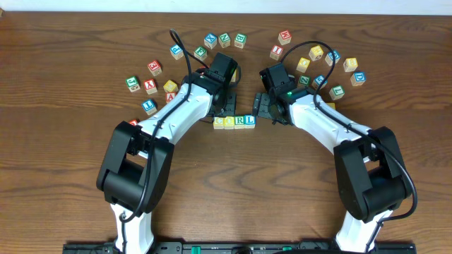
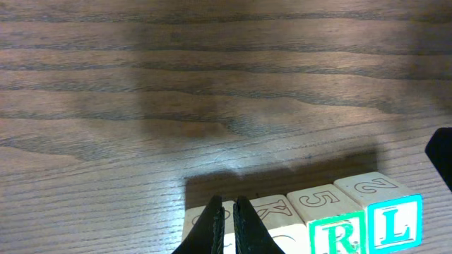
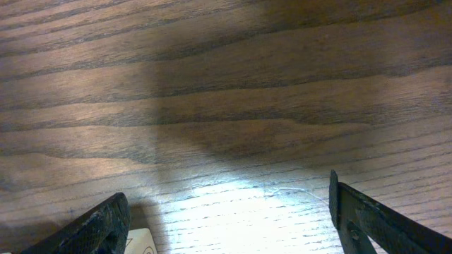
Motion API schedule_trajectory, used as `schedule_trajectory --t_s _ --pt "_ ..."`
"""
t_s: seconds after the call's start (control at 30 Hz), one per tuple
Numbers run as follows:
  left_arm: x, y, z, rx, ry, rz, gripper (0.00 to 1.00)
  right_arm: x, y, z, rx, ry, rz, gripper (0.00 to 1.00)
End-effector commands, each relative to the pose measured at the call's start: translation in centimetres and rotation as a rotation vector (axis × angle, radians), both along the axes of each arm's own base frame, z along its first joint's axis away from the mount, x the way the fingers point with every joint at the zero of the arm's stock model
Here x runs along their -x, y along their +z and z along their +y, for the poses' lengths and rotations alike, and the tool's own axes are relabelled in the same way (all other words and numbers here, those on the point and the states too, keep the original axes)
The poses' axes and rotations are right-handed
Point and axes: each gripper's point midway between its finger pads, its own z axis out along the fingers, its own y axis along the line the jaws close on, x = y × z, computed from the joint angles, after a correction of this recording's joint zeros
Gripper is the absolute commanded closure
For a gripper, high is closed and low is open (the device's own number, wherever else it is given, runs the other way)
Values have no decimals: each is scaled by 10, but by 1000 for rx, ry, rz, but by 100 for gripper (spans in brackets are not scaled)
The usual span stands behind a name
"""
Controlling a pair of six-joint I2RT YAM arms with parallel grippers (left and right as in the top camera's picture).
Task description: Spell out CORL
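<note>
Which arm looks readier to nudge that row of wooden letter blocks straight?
Left, probably: the left gripper, shut, hangs at the row of wooden letter blocks. The right gripper, open, sits off its end, only one block corner in view.

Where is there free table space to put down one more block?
The widest bare table lies between the left arm and right arm, on the near side of the CORL row. The far corners are free too. Crowded: the loose blocks arcing behind the row.
</note>
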Motion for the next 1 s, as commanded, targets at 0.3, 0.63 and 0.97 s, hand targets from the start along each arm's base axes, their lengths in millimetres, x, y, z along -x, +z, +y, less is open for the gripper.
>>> schedule_trajectory --t_s 0.3,0.63,0.97 --pt "12 -13 12 -47 30 58 92 -2 10 -2 1 -14 -25 14" --pt "15 -14 13 -54 30 72 93 -2 10 -2 1 -15 -25 14" --pt "-3 -10 15 -68 46 -10 92 -2 10 -2 1 -14 -25 14"
